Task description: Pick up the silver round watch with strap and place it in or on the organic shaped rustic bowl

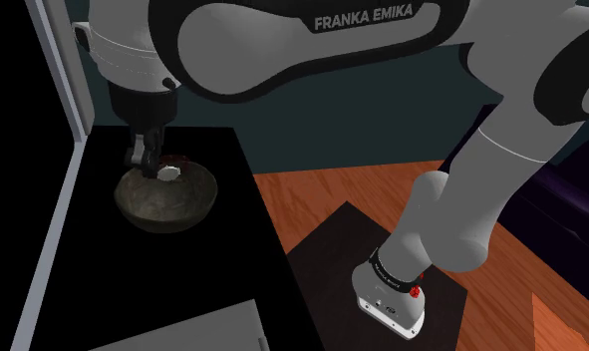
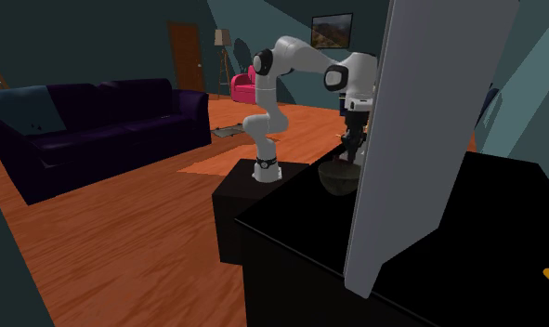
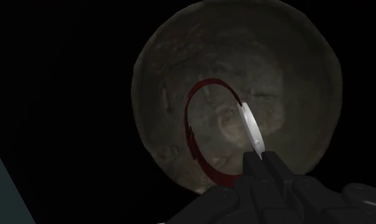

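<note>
Lower straight down toward the middle of the bowl (image 1: 152,211) before letting go. Avoid a release from height, for fear of a bounce off the curved wall. Aim at the centre of the hollow, allowing for a dark red strap loop wider than the case. Part the jaws slowly, then lift vertically to avoid snagging the strap on the way out. Judging by the pictures, little descent left to make.

Gripper (image 3: 263,159): closed tight on the watch (image 3: 251,126), pinching the thin edge of the silver case between both black fingers, with no daylight on either side. Nothing else gripped.

Watch: off the black table (image 1: 237,269), hanging edge-on over the inside of the bowl, strap curling away from the fingers across the mottled hollow. Contact with the bowl's floor: impossible to tell.

In the shoulder view, bowl at ten o'clock from the stand (image 1: 332,234), gripper at twelve o'clock over the bowl, silver case at four o'clock of the fingertips, about level with the rim.
</note>
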`<state>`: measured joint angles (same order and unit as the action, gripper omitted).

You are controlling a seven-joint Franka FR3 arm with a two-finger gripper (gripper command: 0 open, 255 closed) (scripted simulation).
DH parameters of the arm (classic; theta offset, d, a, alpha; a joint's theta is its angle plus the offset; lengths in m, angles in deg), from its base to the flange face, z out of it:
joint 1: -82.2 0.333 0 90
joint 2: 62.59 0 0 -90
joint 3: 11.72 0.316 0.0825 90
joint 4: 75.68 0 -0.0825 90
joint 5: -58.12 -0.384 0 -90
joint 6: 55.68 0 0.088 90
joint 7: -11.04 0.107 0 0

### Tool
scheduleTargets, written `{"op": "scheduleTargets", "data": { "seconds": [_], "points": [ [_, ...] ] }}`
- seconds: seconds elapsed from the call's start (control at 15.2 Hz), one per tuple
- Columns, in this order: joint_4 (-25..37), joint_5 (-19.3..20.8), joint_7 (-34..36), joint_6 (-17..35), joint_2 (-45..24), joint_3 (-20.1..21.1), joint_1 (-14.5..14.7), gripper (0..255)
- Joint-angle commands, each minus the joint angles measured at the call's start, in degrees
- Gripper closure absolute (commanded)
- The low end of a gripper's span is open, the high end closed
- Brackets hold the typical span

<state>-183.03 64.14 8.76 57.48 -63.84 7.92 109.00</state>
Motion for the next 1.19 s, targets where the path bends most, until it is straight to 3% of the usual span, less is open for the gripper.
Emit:
{"op": "scheduleTargets", "data": {
  "seconds": [0.0,0.59,0.66,0.99,1.12],
  "points": [
    [-1.34,0.12,0.25,1.46,-0.12,0.03,0.03,255],
    [-2.34,0.27,0.43,2.68,-0.37,0.03,0.04,255],
    [-2.34,0.27,0.43,2.68,-0.37,0.03,0.04,0],
    [-2.34,0.27,0.43,2.68,-0.37,0.03,0.04,0],
    [0.31,-0.26,0.07,-0.93,0.67,0.12,0.11,0]
  ]
}}
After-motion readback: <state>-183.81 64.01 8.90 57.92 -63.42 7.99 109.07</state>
